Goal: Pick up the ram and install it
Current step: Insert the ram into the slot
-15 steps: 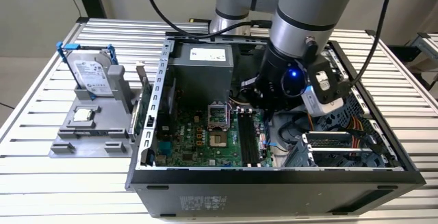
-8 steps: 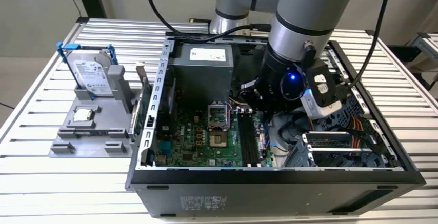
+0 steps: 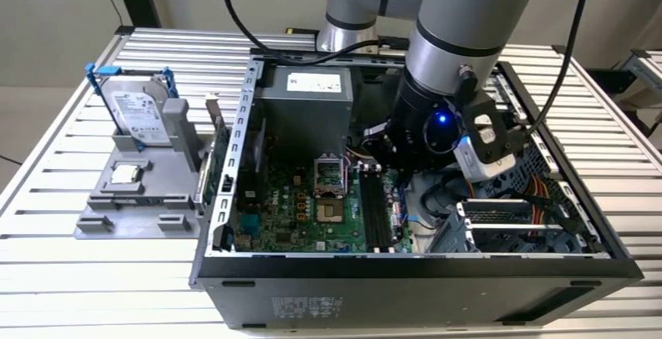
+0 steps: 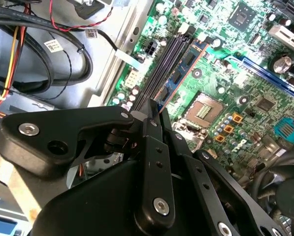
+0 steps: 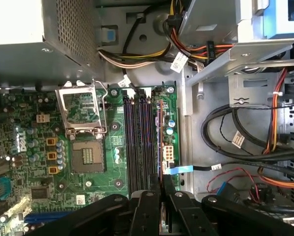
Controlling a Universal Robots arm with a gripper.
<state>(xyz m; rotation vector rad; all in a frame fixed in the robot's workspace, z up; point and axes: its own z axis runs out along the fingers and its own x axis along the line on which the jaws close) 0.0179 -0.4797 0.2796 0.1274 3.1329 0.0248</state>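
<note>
Not seated in slot, ram (image 4: 183,69), held between gripper (image 4: 154,110) fingertips.

I'm working in a lab or test workshop. An open computer case (image 3: 414,269) sits on a slatted aluminium bench (image 3: 62,292), beside a grey parts fixture (image 3: 135,199).

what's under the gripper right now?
The gripper hangs over the black memory slots of the motherboard. In the second wrist view a ram stick is held in its tips, above the board. The slot ends directly beneath the gripper are covered.
</note>
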